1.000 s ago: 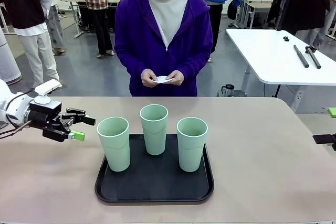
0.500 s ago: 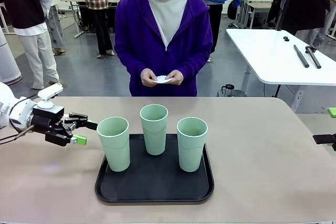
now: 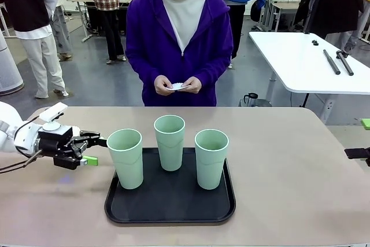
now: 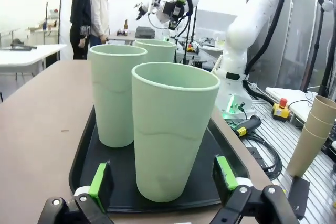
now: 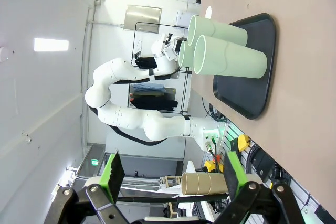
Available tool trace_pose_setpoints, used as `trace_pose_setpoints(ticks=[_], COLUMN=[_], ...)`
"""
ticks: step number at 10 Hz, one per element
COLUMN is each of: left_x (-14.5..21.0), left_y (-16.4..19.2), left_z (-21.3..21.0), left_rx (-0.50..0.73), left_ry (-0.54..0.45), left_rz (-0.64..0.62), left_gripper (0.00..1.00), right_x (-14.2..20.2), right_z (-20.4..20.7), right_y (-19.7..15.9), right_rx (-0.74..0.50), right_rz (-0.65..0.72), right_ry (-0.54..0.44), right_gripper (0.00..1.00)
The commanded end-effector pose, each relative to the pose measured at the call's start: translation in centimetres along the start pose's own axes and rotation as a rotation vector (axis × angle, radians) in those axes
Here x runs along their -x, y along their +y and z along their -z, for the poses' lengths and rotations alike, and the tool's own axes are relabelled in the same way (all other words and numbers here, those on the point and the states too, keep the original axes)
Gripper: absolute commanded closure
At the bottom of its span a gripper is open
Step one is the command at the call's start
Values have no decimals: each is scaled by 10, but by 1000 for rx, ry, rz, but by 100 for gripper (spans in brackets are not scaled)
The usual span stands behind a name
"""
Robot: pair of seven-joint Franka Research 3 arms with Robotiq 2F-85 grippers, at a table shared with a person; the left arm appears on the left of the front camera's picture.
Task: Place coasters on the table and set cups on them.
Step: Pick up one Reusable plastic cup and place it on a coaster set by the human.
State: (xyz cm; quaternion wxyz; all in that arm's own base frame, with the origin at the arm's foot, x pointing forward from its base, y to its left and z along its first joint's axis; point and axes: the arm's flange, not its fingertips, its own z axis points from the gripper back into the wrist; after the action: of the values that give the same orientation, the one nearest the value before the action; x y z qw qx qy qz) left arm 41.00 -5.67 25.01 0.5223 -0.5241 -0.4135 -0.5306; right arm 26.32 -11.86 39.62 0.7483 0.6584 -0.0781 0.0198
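Note:
Three pale green cups stand on a black tray (image 3: 170,211): the left cup (image 3: 125,157), the middle cup (image 3: 169,142) and the right cup (image 3: 211,157). My left gripper (image 3: 97,150) is open, low over the table (image 3: 289,201), its tips just left of the left cup. In the left wrist view that cup (image 4: 173,129) stands close ahead, between the green pads (image 4: 100,184) of the left gripper (image 4: 163,182). The person's hands hold the white coasters (image 3: 179,87) at the far edge. My right gripper (image 5: 173,177) is open, far from the cups (image 5: 226,61).
The right gripper (image 3: 359,138) peeks in at the table's right edge. A white table (image 3: 306,62) with dark tools stands at the back right. People stand farther off. Bare table surface lies on both sides of the tray (image 5: 257,93).
My left gripper has dropped lower and edged right, closer to the left cup. The cups, the tray, the person's hands and the right gripper have not moved.

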Motion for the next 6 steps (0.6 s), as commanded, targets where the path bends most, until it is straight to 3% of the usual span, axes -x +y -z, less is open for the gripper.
trace_pose_setpoints(ticks=[1, 6], left_x=[12, 11], left_y=[0, 1], left_z=[5, 33], left_rx=[41, 50], left_ry=[-43, 23], left_rz=[87, 62], left_gripper=[0, 0], right_x=[-1, -1], right_z=[0, 0], right_y=[2, 2], right_rx=[-11, -11], right_rz=[-2, -2], right_ry=[-6, -6], right_gripper=[0, 0])
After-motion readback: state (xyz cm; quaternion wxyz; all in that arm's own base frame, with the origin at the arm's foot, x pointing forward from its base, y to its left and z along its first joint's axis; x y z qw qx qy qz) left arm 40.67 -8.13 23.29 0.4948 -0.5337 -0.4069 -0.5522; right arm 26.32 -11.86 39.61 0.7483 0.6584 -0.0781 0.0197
